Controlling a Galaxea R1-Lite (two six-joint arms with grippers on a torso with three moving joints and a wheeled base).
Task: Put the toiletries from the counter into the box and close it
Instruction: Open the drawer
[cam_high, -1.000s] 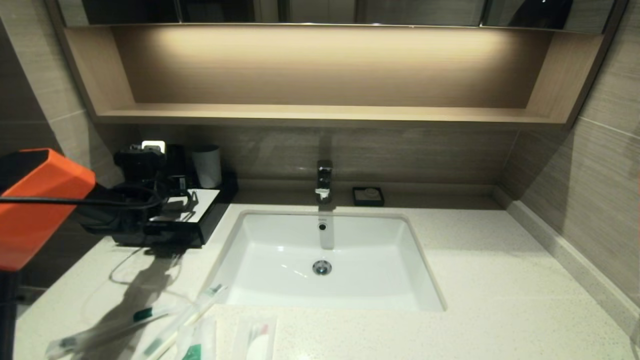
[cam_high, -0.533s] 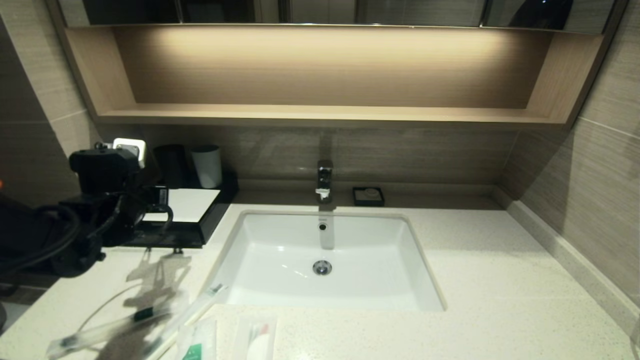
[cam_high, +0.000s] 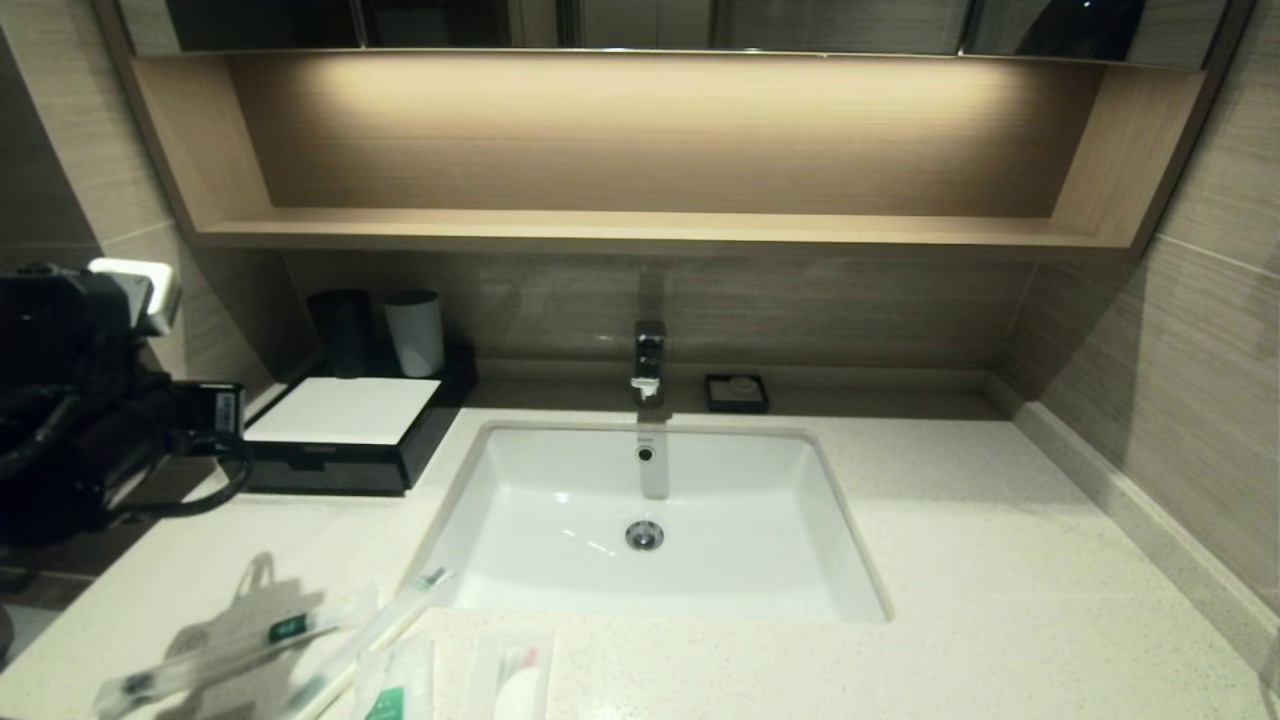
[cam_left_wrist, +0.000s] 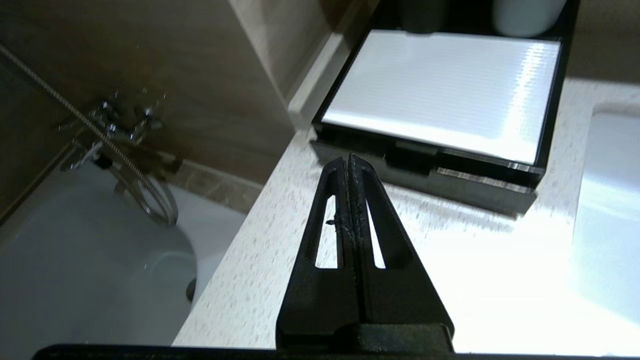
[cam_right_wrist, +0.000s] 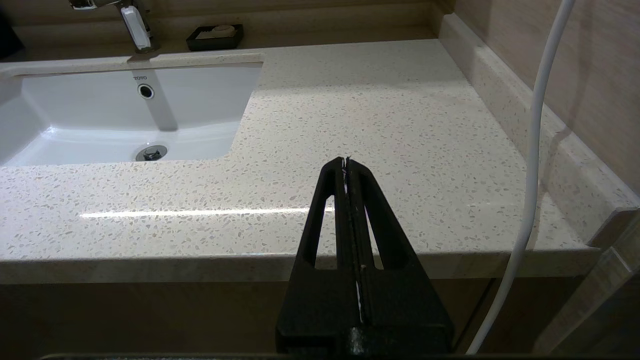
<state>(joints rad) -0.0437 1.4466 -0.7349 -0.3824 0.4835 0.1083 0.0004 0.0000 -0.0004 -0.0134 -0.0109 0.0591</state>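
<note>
The black box (cam_high: 340, 440) with a white top panel stands at the counter's (cam_high: 1000, 560) back left. It also shows in the left wrist view (cam_left_wrist: 440, 90), its notched drawer front (cam_left_wrist: 425, 172) facing my left gripper (cam_left_wrist: 348, 159). That gripper is shut and empty, above the counter a short way in front of the box. The left arm (cam_high: 90, 420) is at the far left. Two toothbrush packets (cam_high: 230, 645) (cam_high: 375, 625), a green-marked sachet (cam_high: 395, 690) and a packet with a white round piece (cam_high: 515, 685) lie at the counter's front left. My right gripper (cam_right_wrist: 346, 160) is shut and empty before the counter's front right edge.
A white sink (cam_high: 650, 520) with a faucet (cam_high: 648, 360) sits mid-counter. A black cup (cam_high: 345, 330) and a white cup (cam_high: 415, 330) stand behind the box. A small black soap dish (cam_high: 736, 392) is at the back. A bathtub (cam_left_wrist: 90, 260) lies past the counter's left edge.
My left arm has drawn back to the left, away from the box, and the box's white top now shows whole. The toiletries and the right arm have not moved.
</note>
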